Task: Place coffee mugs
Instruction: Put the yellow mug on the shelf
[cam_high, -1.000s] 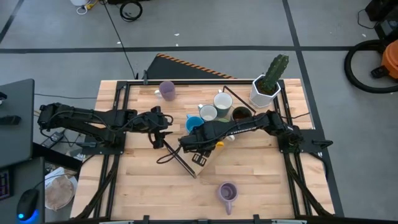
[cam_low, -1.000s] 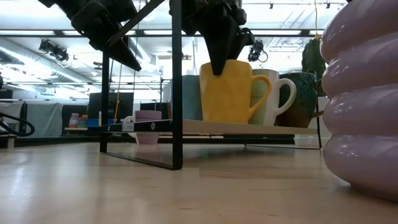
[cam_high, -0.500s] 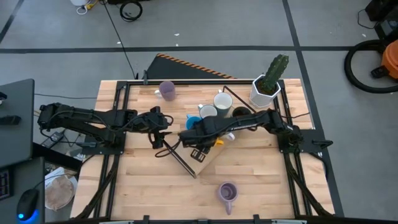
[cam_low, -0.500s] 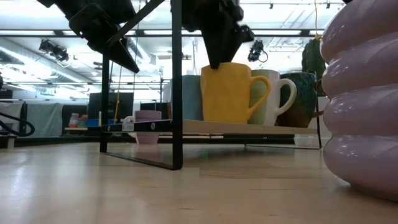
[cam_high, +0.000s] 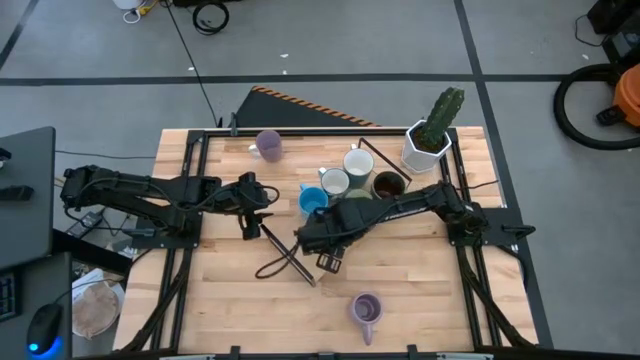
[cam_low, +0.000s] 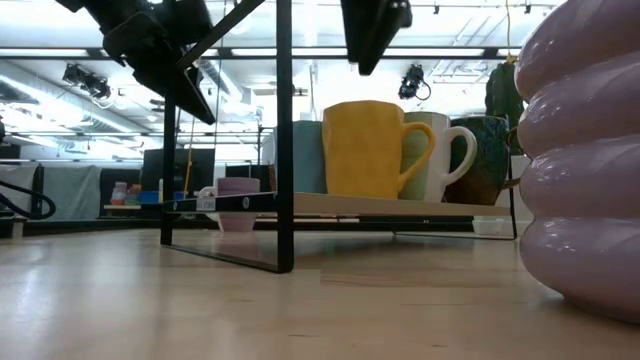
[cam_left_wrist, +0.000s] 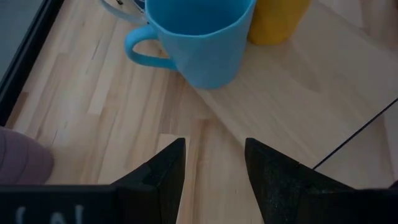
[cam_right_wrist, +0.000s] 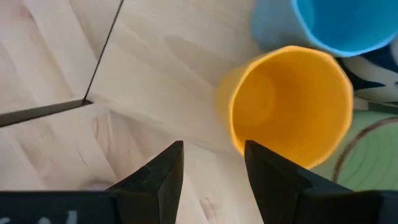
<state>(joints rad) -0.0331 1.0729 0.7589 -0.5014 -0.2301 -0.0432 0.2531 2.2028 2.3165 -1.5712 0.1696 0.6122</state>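
The orange mug (cam_right_wrist: 289, 106) is seen standing upright on a low wooden shelf (cam_low: 400, 206) near the middle of the table (cam_high: 230, 300), with nothing gripping it. Just beside it the blue mug (cam_left_wrist: 199, 37) is set on the same shelf, and behind these a white mug (cam_high: 334, 182), a second white mug (cam_high: 359, 162) and a dark brown mug (cam_high: 387, 185) are grouped close together. In the low view a green mug (cam_low: 495, 160) is made out at the far end of the row. One lavender mug (cam_high: 268, 145) is placed apart near the table's far edge, and another lavender mug (cam_high: 365, 309) lies near the front edge, well apart from the shelf.

The right gripper (cam_right_wrist: 211, 171) is held above the shelf just in front of the orange mug, its fingers parted and empty. The left gripper (cam_left_wrist: 211, 168) is held to the left of the shelf, aimed toward the blue mug, its fingers likewise spread with nothing between them. A white pot with a cactus (cam_high: 430, 135) is seen at the far right corner of the table.
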